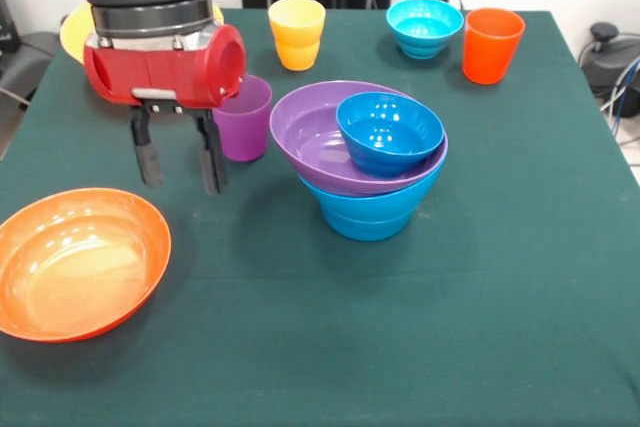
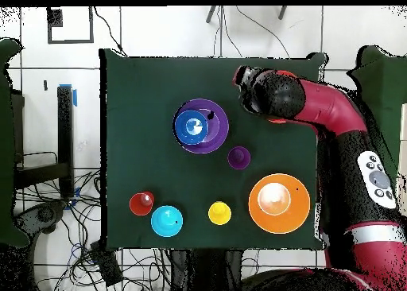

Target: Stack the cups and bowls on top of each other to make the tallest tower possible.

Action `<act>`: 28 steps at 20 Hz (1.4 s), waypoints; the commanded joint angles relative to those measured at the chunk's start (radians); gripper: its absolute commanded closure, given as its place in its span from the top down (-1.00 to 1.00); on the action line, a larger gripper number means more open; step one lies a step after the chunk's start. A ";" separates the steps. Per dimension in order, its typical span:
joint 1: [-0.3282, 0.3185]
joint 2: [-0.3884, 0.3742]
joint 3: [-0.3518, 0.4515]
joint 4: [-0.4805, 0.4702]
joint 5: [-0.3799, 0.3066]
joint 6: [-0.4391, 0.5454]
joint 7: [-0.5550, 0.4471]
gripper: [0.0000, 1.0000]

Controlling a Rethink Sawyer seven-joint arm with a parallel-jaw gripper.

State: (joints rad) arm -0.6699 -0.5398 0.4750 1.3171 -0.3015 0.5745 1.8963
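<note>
Tower [image 1: 372,162] sits near table centre, three pieces so far: mid-blue bowl [image 1: 368,212] at the bottom, wide purple bowl [image 1: 325,142] on top of it and tilted, hanging over toward the left in the front view, and a smaller blue bowl [image 1: 390,132] nested in the purple one, off-centre toward its right side. Overhead shows the same stack [image 2: 200,126] as off-centre rings, blue inside purple. Purple cup [image 1: 243,117] stands upright just left of the stack, apart from it. Gripper [image 1: 180,159] hangs just left of that cup, in front of it, fingers [image 1: 148,157] pointing down, spread apart, nothing between them; tips look to be above the cloth, not touching anything. Wide orange bowl [image 1: 75,262] sits alone at the front-left corner, upright. Along the far edge: yellow cup [image 1: 297,32], small cyan bowl [image 1: 425,27], orange cup [image 1: 492,44], all upright and well apart from each other. Large yellow bowl [image 1: 72,32] is mostly hidden behind the arm [image 1: 150,7] at far left. Everything rests on the green table [image 1: 520,277].
</note>
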 commanded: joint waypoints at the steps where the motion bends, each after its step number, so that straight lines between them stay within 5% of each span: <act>1: 0.008 0.055 0.089 -0.062 -0.089 0.114 -0.297 1.00; 28: -0.018 0.105 0.168 -0.211 -0.150 0.265 -0.400 1.00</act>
State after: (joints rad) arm -0.6826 -0.4446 0.5972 1.1698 -0.3817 0.6850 1.8459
